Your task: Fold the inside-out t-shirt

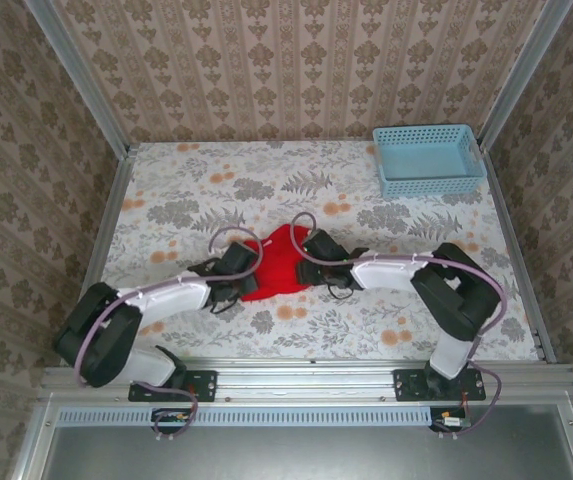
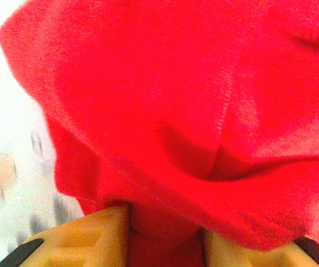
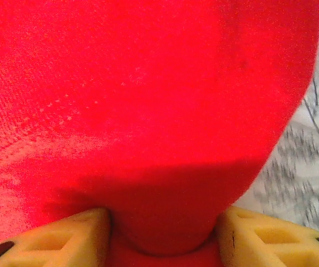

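At mid-table, left hand [image 2: 165, 245] and right hand [image 3: 162, 245] each grip the one t-shirt [image 1: 278, 265].

We take this for a robotics lab cell dressed to look like a home. Bare aluminium frame posts [image 1: 78, 75] hold flat wall panels papered in beige damask [image 1: 296, 60]. A floral-print cloth [image 1: 266, 190] covers the table. A grooved aluminium rail [image 1: 306, 378] at the near edge carries the black-and-white left robot arm [image 1: 166, 295] and the matching right robot arm [image 1: 396, 268]. A light-blue slatted plastic basket [image 1: 429, 160] sits far right.
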Robot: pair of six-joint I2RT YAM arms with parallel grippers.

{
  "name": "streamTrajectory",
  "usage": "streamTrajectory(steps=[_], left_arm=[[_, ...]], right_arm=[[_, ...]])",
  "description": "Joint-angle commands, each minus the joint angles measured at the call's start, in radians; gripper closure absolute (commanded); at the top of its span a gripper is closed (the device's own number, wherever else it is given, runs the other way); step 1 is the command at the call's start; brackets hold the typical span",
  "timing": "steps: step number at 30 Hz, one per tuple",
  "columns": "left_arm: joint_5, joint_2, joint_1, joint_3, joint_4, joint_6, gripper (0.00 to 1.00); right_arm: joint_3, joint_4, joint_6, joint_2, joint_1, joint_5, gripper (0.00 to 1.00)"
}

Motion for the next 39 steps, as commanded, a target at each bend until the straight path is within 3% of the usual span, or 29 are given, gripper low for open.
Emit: streamTrajectory(steps=[1,7,14,23,30,36,39], left_arm=[[0.05,0.138,0.134,0.108,0.011,0.176,0.62],[0.195,0.462,0.315,0.502,-0.001,0.266,0.59],[0.246,0.773,0.392,0.909,-0.097,0.267,0.57],[0.374,0.985,0.478,1.23,-0.101,0.301,0.51],[0.328,0.822,0.497,1.225,-0.167,0.411,0.29],[0.229,0.535,0.529,0.995,-0.148,0.469,0.01],[0.152,0.375,0.54,0.836,-0.132,0.505,0.0]], right_arm=[[0.077,0.058,0.084,0.09,-0.064,-0.065,0.45],[0.383,-0.017,0.078,0.302,-0.17,-0.111,0.44],[0.76,-0.109,0.059,0.551,-0.276,-0.21,0.44],[1.171,-0.234,0.079,0.784,-0.313,-0.285,0.42],[1.173,-0.3,0.003,0.651,-0.33,-0.24,0.29],[0.909,-0.271,-0.092,0.361,-0.342,-0.175,0.17],[0.732,-0.244,-0.149,0.197,-0.344,-0.132,0.15]])
